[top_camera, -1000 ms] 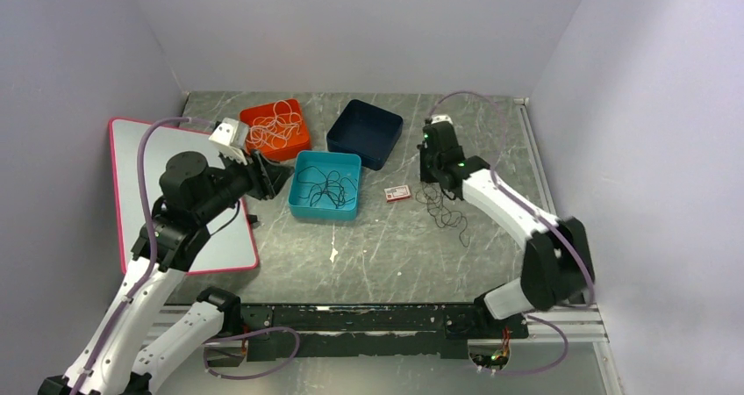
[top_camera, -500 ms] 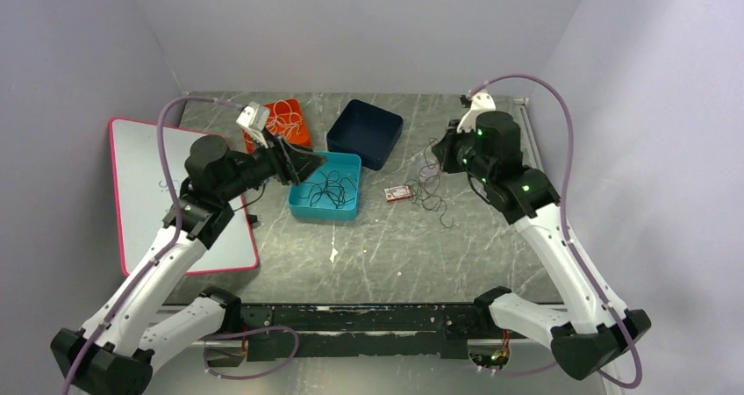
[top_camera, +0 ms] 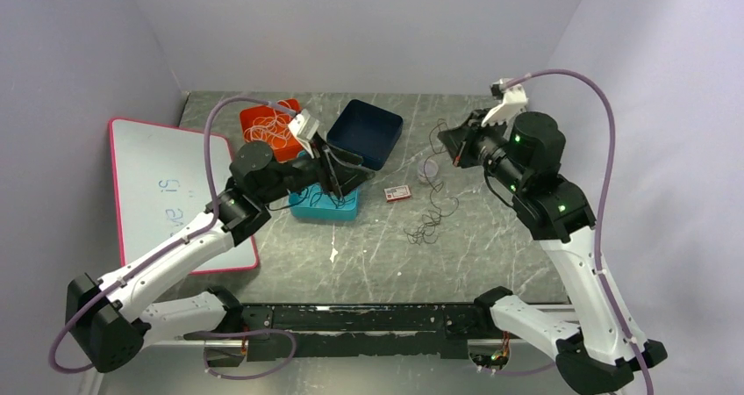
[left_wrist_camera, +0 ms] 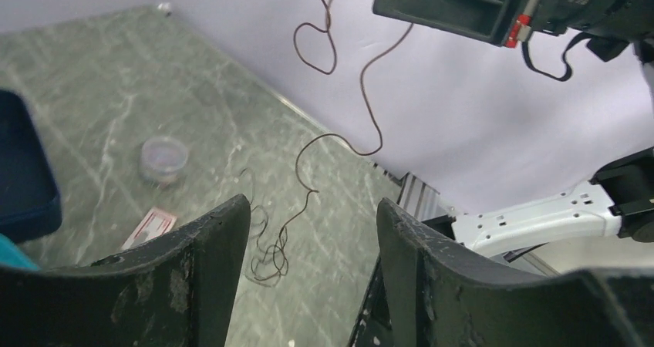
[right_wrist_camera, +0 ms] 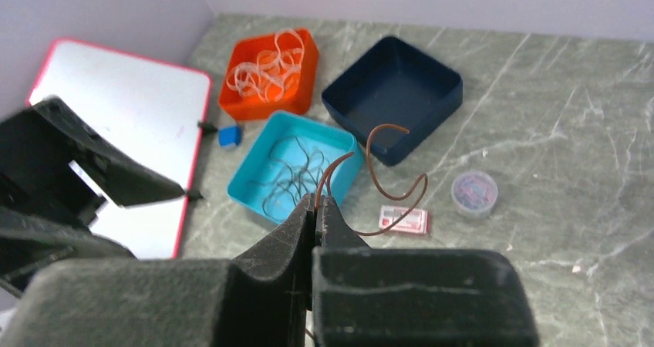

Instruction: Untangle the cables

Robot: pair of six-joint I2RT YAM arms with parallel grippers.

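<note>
Cables (top_camera: 428,224): thin, wiry, loosely looped

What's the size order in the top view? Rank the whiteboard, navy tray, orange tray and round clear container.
1. Whiteboard, clearly largest.
2. Navy tray and orange tray: close in size; the left arm hides part of the orange one, so I won't rank them.
3. Round clear container, smallest.
</note>
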